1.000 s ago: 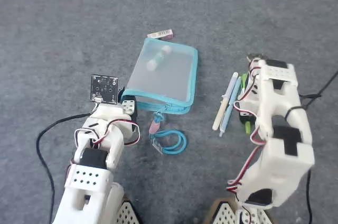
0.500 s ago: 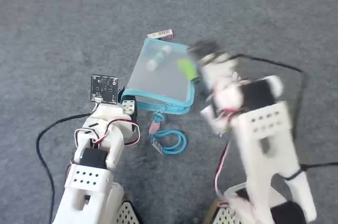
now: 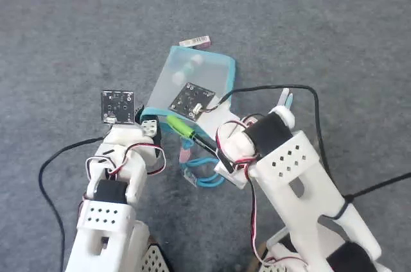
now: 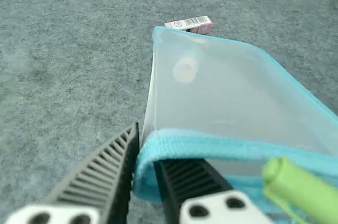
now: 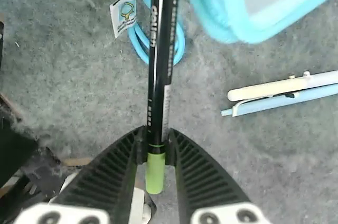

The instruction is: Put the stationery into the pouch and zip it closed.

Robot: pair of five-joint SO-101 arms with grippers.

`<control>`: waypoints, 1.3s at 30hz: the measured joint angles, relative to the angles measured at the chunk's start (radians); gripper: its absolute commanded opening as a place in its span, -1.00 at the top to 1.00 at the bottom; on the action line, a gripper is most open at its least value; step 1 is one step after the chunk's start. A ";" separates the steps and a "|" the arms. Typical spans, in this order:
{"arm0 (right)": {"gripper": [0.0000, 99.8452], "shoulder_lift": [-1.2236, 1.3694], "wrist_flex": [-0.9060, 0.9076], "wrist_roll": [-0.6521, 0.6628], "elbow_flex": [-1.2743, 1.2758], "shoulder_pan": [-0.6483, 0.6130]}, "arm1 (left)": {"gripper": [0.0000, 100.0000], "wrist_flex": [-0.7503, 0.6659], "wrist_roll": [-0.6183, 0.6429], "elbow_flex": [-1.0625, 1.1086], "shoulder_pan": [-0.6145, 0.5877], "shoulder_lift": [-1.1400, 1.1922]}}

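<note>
High view shows a see-through pouch (image 3: 196,79) with a blue edge lying near the middle of the grey table (image 3: 64,41). The left gripper (image 4: 145,145) is at the pouch's near corner, and its two black jaws are pinched on the blue edge there. The right gripper (image 5: 156,139) is squeezed onto a green and black pen (image 5: 158,65), holding it close to its back end. The pen lies almost flat, and its green front end is right at the pouch's near edge, just beside the left gripper. I cannot tell if that end is inside the pouch. A small white thing (image 4: 185,70) is inside the pouch, up by its far end. A little pink and white thing (image 3: 196,42) lies on the table, touching the pouch's far corner. A blue strap (image 3: 209,172) with a small tag (image 5: 122,15) curls on the table under the pen, on the near side of the pouch. A white pen (image 5: 285,85) and a light blue pen (image 5: 280,102) lie side by side on the table, to the right of the pouch.
</note>
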 measured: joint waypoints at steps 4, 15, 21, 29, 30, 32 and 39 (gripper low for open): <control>0.98 0.000 0.000 0.000 0.002 0.015 | 0.98 0.000 0.002 0.000 0.000 0.000; 0.98 0.000 0.000 0.054 0.095 0.026 | 0.98 0.000 0.002 0.000 -0.003 0.000; 0.98 0.000 0.000 0.044 0.077 0.025 | 0.98 0.000 0.002 0.000 -0.003 0.000; 0.98 0.146 0.000 0.026 -0.055 0.063 | 0.98 0.000 0.002 0.000 -0.003 0.000; 0.98 0.183 0.000 0.023 -0.075 0.081 | 0.98 0.000 0.002 0.000 -0.003 0.000; 0.98 0.253 0.000 0.002 -0.121 0.112 | 0.98 0.000 0.002 0.000 -0.003 0.000; 0.98 0.376 0.000 -0.058 -0.250 0.149 | 0.98 0.000 0.002 0.000 -0.009 0.000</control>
